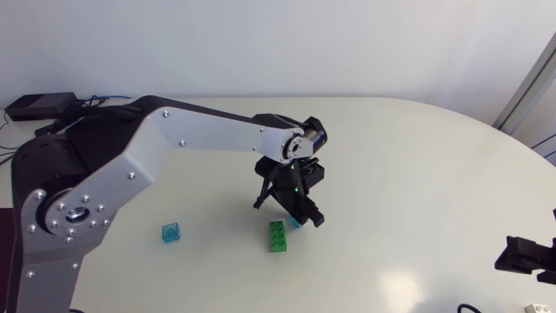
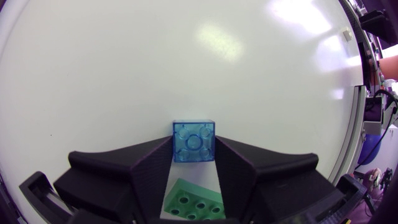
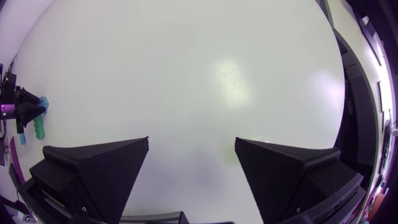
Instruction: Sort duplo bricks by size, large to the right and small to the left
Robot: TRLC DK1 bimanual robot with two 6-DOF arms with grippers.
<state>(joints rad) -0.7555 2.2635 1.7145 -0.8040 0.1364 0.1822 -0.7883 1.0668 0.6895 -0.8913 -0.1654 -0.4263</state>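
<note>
My left gripper (image 2: 194,148) is shut on a small translucent blue brick (image 2: 194,141), one finger against each side. In the head view this gripper (image 1: 294,217) points down at mid-table, with the blue brick (image 1: 296,223) showing at its tips. A long green brick (image 1: 277,236) lies flat just beside it and appears under the fingers as the green brick (image 2: 194,204) in the left wrist view. A second small blue brick (image 1: 171,232) sits apart to the left. My right gripper (image 3: 191,162) is open and holds nothing, low at the table's right edge (image 1: 526,255).
The white table (image 1: 417,174) stretches bare to the right of the bricks. In the right wrist view the green brick (image 3: 40,127) and my left gripper (image 3: 15,109) show small and far across the table.
</note>
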